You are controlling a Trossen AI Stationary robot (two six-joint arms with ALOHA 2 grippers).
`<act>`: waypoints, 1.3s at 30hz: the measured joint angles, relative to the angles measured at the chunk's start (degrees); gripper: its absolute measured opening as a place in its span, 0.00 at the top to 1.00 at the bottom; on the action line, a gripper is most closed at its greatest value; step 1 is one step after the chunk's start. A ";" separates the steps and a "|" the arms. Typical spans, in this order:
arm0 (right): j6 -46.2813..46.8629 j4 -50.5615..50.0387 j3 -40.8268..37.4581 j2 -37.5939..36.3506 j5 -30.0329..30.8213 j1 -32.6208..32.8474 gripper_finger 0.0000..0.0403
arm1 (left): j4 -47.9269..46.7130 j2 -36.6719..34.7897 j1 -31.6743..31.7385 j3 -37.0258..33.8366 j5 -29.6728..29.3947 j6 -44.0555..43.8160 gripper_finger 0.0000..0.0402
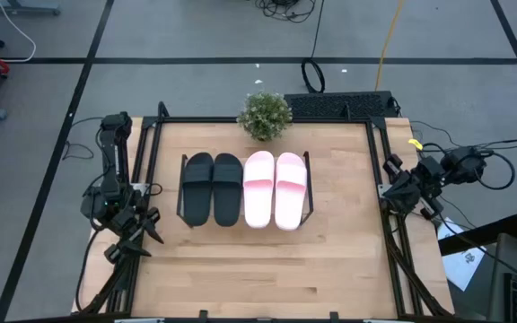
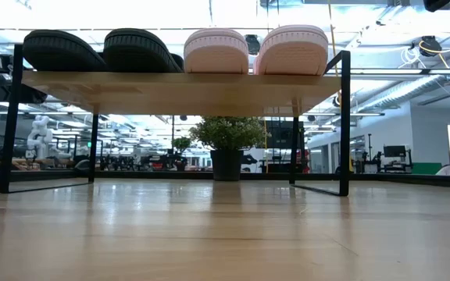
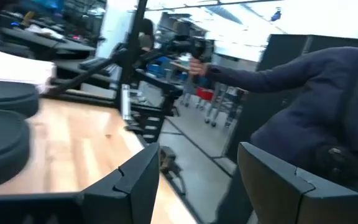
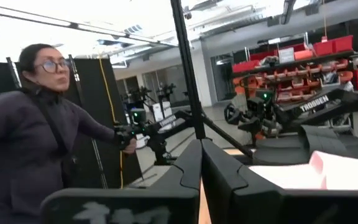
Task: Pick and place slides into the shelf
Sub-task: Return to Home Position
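Observation:
Two black slides [image 1: 212, 188] and two pink slides [image 1: 275, 189] lie side by side, soles down, on the light-wood shelf [image 1: 180, 212] in the middle of the table. In the low view their heels [image 2: 216, 51] rest on the shelf board [image 2: 178, 86]. At the table's left edge my left gripper [image 1: 147, 231] is open and holds nothing; its fingers [image 3: 135, 180] stand apart in the left wrist view. My right gripper [image 1: 388, 187] is at the table's right edge, shut and empty, its fingers [image 4: 191, 168] closed together.
A small potted plant [image 1: 265, 115] stands at the table's far edge, behind the shelf. Bare wooden tabletop [image 1: 267, 269] lies between the shelf and the near edge. A person in a dark top [image 4: 23, 149] stands beyond the table's near side.

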 joint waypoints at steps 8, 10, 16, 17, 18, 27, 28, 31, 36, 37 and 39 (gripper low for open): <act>-0.49 0.38 -2.24 0.02 0.35 0.00 1.00 | -2.02 -0.11 7.80 0.00 2.17 -1.18 0.47; -1.11 0.38 -2.24 0.02 0.35 0.00 1.00 | -4.06 -0.11 10.95 0.00 5.58 -2.57 0.47; 0.33 0.52 -2.24 0.02 0.55 -0.01 1.00 | -3.06 -0.12 20.34 0.00 17.94 -0.20 0.47; 0.45 0.53 -2.24 0.02 0.56 0.00 1.00 | -2.86 -0.13 21.59 0.04 20.44 0.24 0.47; 0.46 0.55 -2.24 0.02 0.57 0.00 1.00 | -3.10 -0.09 22.67 0.04 22.29 -0.21 0.47; 0.64 -0.16 -2.24 0.02 -1.04 -0.02 1.00 | -1.81 0.11 24.83 0.04 32.10 -11.24 0.47; 0.64 -0.27 -2.24 0.02 -1.48 -0.01 1.00 | -2.14 0.15 24.83 0.04 32.10 -12.01 0.47; 0.64 -0.50 -2.24 0.00 -3.47 -0.02 1.00 | -2.58 0.83 24.83 0.07 32.12 -13.21 0.47; 1.16 -1.20 -2.96 0.00 -3.93 -0.01 1.00 | -6.19 2.42 24.83 0.04 30.35 -13.20 0.47; 1.86 -1.21 -3.44 0.00 -3.93 -0.02 1.00 | -6.45 2.81 24.81 0.04 29.49 -12.98 0.47; 3.93 -1.07 -4.89 0.00 -3.89 -0.02 1.00 | -6.63 3.47 24.82 0.04 28.53 -12.31 0.47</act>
